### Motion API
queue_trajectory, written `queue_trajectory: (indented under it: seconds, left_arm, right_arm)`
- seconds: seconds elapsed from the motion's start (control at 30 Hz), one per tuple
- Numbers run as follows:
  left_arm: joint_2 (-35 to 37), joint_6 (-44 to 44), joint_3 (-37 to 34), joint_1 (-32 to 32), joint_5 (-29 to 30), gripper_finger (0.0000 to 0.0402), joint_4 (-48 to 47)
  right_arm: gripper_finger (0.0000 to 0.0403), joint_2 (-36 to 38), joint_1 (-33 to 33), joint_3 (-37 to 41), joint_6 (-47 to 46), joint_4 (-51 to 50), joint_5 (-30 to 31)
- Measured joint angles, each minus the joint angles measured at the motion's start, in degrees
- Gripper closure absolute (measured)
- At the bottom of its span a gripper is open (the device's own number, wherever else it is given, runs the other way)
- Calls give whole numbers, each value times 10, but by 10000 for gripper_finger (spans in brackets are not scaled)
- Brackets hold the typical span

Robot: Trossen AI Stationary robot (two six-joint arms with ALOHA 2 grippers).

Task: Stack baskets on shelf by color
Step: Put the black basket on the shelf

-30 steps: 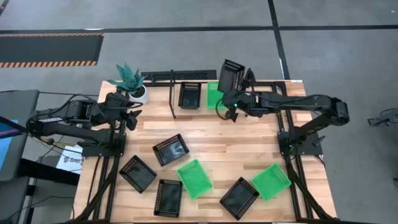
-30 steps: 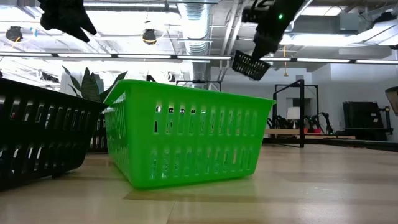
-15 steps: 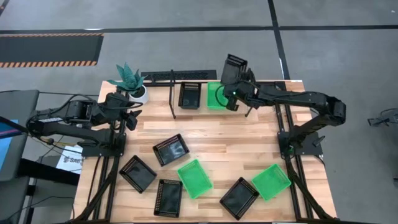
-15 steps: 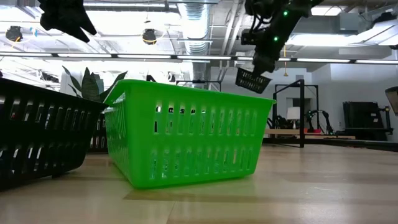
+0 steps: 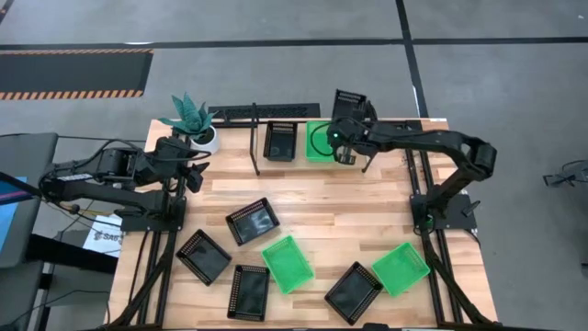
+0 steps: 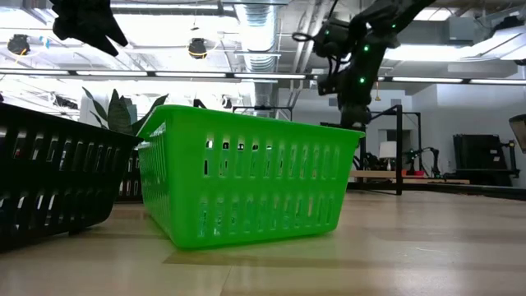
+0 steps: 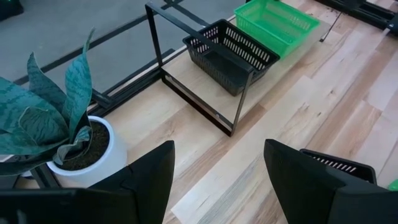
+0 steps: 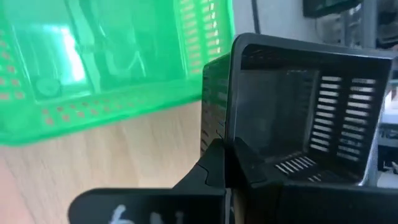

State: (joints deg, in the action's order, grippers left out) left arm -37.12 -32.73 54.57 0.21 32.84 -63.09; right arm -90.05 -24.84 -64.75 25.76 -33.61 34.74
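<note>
My right gripper [image 5: 342, 145] is at the shelf's right end [image 5: 366, 138], shut on a black basket [image 5: 349, 106] tipped up on edge beside the green basket [image 5: 318, 140]. That green basket and a black basket [image 5: 280, 140] sit side by side on the shelf's base. In the right wrist view the held basket [image 8: 298, 118] fills the right side, with the green basket [image 8: 106, 56] beyond it. In the low view, my right gripper [image 6: 352, 82] hangs behind the near green basket. My left gripper [image 5: 190, 171] waits open by the plant, touching nothing. My right gripper pinches one wall of the black basket at its rim [image 8: 231, 134], one finger inside the basket and one outside. The fingers come slanting down from the table's right side. The basket stands tilted steeply, mouth sideways; whether its lower edge rests on the shelf I cannot tell.
Loose on the table's near half lie black baskets [image 5: 252, 221], [image 5: 203, 256], [image 5: 248, 292], [image 5: 353, 292] and green baskets [image 5: 288, 263], [image 5: 400, 268]. A white-potted plant [image 5: 195, 121] stands at the far left corner. Bare wood lies between the shelf and the loose baskets.
My right gripper has carried the black basket toward the table's far edge and down to the shelf's right end, beside the green basket. It stayed shut on the basket throughout.
</note>
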Motion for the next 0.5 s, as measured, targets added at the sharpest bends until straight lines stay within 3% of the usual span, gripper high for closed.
queue_trajectory:
  seconds: [0.5]
  left_arm:
    - [0,0,0,0,9,166,-2]
  right_arm:
    - [393,18,-3,-1,-21,-95,29]
